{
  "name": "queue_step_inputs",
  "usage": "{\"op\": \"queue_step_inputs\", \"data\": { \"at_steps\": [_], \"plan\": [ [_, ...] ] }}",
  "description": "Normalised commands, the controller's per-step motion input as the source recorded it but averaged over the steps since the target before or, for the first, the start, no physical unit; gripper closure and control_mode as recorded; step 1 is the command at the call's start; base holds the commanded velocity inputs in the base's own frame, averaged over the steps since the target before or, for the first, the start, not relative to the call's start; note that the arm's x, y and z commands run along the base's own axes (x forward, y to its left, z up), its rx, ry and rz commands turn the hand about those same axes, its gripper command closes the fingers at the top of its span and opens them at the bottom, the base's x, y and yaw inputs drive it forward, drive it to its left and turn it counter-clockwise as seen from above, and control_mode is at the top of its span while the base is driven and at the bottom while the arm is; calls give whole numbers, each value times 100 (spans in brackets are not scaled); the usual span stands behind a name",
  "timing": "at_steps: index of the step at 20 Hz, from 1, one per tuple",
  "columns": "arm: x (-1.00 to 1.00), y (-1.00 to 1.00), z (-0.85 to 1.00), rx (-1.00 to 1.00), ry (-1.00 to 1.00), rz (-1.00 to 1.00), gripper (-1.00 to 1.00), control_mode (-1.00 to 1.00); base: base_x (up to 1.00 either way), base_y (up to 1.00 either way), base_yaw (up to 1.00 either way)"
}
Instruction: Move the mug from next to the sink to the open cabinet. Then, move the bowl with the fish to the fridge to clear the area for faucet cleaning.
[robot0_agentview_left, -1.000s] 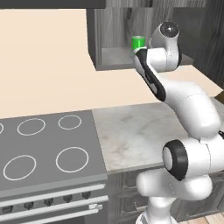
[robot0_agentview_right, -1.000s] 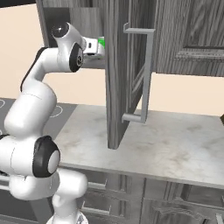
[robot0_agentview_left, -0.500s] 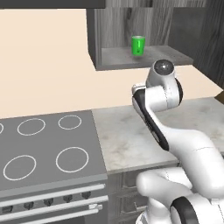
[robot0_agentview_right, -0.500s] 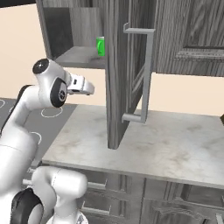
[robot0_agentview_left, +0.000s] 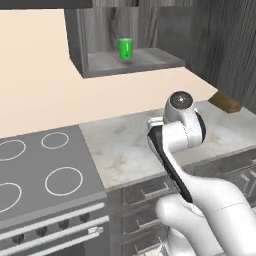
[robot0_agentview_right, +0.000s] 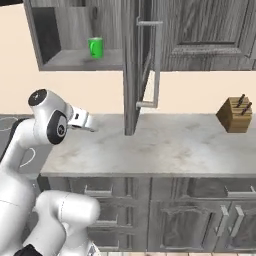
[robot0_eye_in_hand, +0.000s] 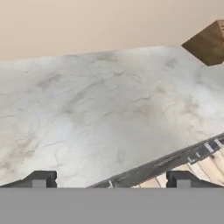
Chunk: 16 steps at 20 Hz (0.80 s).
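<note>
The small green mug (robot0_agentview_left: 125, 49) stands upright on the shelf of the open cabinet (robot0_agentview_left: 135, 62), well apart from my arm. From the right it shows as the mug (robot0_agentview_right: 95, 47) on the grey shelf of the open cabinet (robot0_agentview_right: 75, 60), just left of the swung-out door. My gripper (robot0_agentview_right: 90, 123) hangs low over the marble counter (robot0_agentview_right: 165, 145), pointing right. In the hand view the gripper (robot0_eye_in_hand: 112, 179) is open, with nothing between its fingertips (robot0_eye_in_hand: 41, 178) and only bare counter (robot0_eye_in_hand: 100, 109) ahead. The sink, bowl, fish, fridge and faucet are out of view.
The open cabinet door (robot0_agentview_right: 134, 65) with its bar handle juts out over the counter. A wooden knife block (robot0_agentview_right: 235, 114) stands at the back right of the counter, also seen as the knife block (robot0_eye_in_hand: 208, 43). A stove (robot0_agentview_left: 45, 170) with ring burners lies to the left.
My arm has come down from the cabinet shelf to counter height, leaving the mug standing on the shelf. The whole picture has shifted, so the base has turned to the right.
</note>
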Motion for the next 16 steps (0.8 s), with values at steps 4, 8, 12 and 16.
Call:
{"op": "queue_step_inputs", "data": {
  "at_steps": [4,8,12,16],
  "plan": [
    [0,0,0,0,0,0,-100,100,-67,32,-86],
    [0,0,0,0,0,0,-100,100,-52,30,-89],
    [0,0,0,0,0,0,-100,100,-49,39,-90],
    [0,0,0,0,0,0,-100,100,-44,44,-93]
  ]
}}
